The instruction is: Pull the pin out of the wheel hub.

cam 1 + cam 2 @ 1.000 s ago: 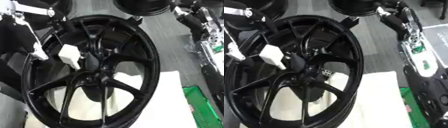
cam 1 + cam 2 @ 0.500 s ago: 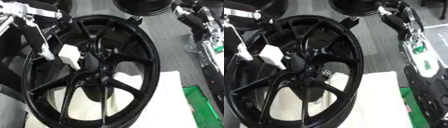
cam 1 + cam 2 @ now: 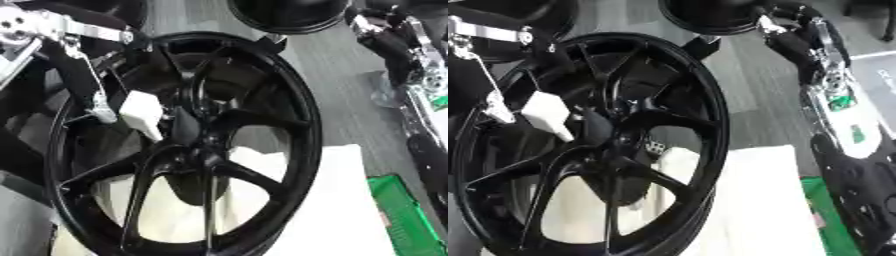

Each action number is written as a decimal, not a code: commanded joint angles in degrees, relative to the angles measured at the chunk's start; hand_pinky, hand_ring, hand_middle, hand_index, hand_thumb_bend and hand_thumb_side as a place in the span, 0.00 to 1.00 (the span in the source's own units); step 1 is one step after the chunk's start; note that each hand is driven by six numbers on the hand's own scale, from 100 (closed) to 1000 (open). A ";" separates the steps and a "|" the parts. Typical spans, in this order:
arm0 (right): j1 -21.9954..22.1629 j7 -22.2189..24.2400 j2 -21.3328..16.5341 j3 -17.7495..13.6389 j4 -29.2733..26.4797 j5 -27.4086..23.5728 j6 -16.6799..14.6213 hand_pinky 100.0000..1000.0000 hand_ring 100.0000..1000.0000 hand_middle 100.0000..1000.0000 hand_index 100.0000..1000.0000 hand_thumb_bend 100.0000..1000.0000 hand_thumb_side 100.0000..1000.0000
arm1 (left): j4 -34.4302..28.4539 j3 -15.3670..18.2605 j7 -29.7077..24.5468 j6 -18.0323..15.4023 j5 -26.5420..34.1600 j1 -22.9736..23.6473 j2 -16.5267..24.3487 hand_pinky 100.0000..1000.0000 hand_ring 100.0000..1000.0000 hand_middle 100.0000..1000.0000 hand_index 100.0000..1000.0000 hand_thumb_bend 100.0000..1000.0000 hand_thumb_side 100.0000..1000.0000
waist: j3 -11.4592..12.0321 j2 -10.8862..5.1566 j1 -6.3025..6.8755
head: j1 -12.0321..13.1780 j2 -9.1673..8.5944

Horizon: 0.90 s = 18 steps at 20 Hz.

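— Where is the left hand [image 3: 83, 85]?

— At the upper left, silver and black, its fingers reaching down over the rim of the wheel hub [image 3: 188, 150] towards the white block-shaped pin [image 3: 142, 114]. I cannot tell whether they grip it.

— And the pin?

— Near the hub's centre, against a spoke.

— The right arm?

— The right eye view shows the right arm [image 3: 833, 100] along the right edge; its hand is visible at the upper right.

— Below the wheel?

— A white sheet [image 3: 750, 200] and a green basket [image 3: 404, 215] on the grey surface [image 3: 350, 100].
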 commanded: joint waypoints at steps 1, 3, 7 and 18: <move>-0.94 0.14 -0.73 -0.16 -0.70 0.15 -0.12 0.78 0.72 0.74 0.78 0.27 0.21 | 0.08 0.59 0.07 -0.26 -0.84 -1.49 0.28 0.87 0.89 0.82 0.86 0.65 0.00 | -0.12 -0.89 -0.34 | 0.18 -0.58; -0.99 0.10 -0.70 -0.19 -0.72 0.14 -0.12 0.78 0.72 0.74 0.78 0.27 0.21 | 0.34 0.59 0.07 -0.30 -0.96 -1.48 0.09 0.87 0.89 0.81 0.85 0.64 0.00 | -0.16 -0.88 -0.32 | 0.23 -0.60; -1.08 0.09 -0.69 -0.18 -0.75 0.11 -0.10 0.78 0.72 0.74 0.78 0.27 0.21 | 0.53 0.48 0.33 -0.29 -0.82 -1.44 -0.23 0.85 0.87 0.78 0.82 0.59 0.00 | -0.21 -0.86 -0.31 | 0.20 -0.68; -1.34 -0.15 -0.62 -0.36 -0.88 -0.10 -0.13 0.78 0.72 0.74 0.78 0.28 0.20 | 0.78 -0.11 0.54 -0.20 -1.26 -1.18 -0.80 0.80 0.80 0.69 0.70 0.51 0.00 | -0.35 -0.75 -0.29 | 0.44 -0.73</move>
